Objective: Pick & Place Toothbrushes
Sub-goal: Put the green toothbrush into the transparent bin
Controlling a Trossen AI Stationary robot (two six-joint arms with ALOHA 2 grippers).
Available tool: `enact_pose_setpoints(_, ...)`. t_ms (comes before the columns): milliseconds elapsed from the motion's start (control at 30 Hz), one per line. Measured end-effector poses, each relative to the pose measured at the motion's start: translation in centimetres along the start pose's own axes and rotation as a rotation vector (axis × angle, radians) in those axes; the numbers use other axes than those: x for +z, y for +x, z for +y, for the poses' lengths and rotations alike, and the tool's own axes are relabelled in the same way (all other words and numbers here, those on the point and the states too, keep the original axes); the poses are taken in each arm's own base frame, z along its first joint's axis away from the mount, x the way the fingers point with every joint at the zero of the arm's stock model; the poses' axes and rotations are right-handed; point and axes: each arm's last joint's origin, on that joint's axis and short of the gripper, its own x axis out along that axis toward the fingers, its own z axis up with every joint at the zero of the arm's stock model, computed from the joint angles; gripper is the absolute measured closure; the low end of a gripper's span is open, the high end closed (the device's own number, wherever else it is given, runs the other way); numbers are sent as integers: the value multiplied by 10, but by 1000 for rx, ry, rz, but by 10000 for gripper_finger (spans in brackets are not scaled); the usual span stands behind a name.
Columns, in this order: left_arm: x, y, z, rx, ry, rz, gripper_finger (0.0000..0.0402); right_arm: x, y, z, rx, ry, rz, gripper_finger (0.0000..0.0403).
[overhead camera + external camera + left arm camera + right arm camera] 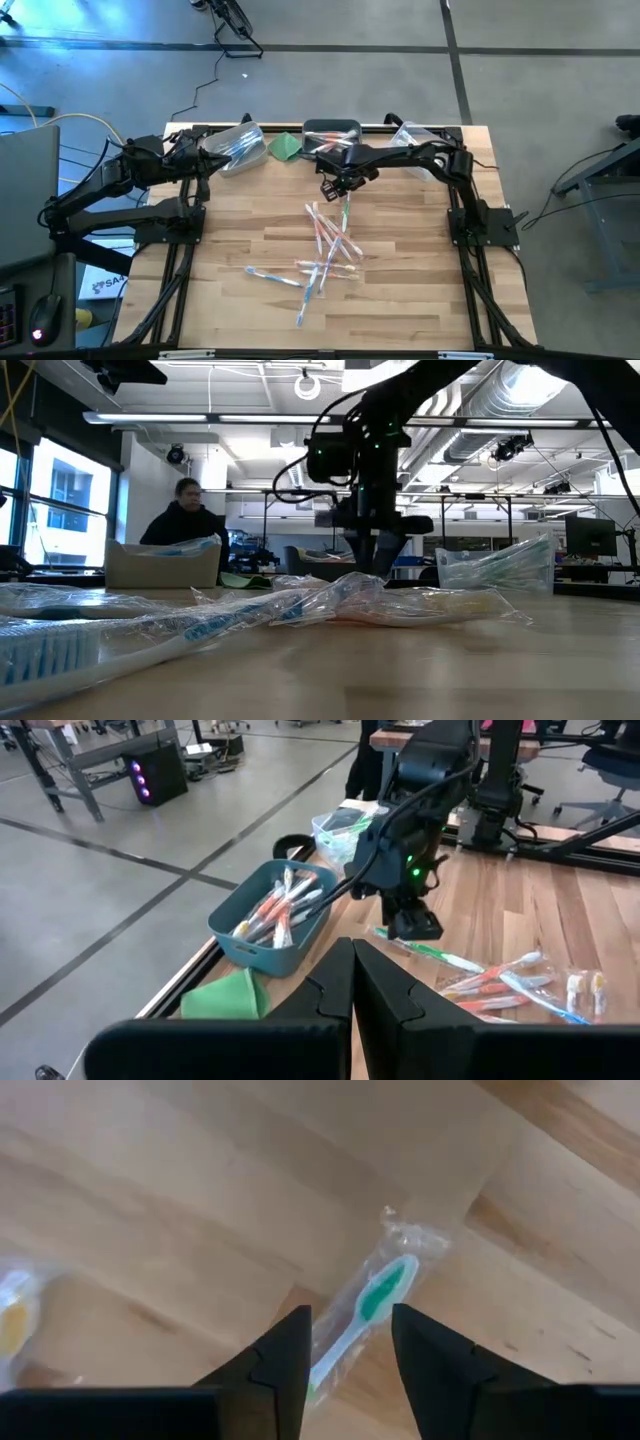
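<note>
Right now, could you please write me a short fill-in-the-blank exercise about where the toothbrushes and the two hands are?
1. The right hand hovers with fingers apart over a wrapped toothbrush whose head is ____ in colour.
2. The blue bin already holds several ____.
3. The left hand waits with its fingers ____.
4. The folded cloth beside the bin is ____.

Missing words: green; toothbrushes; shut; green

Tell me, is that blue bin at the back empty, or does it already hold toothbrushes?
Not empty. The left wrist view shows the blue bin holding several toothbrushes with orange and pale parts. More lie loose on the table.
</note>
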Motion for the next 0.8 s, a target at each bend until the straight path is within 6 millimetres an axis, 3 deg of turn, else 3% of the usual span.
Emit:
enact_pose_setpoints(467, -1, 0, 0, 0, -13, 8, 402, 9, 12, -8, -13, 39, -15, 297)
enact_pose_setpoints(800, -3, 0, 0, 0, -11, 31, 402, 1, 31, -23, 0, 41, 49, 300)
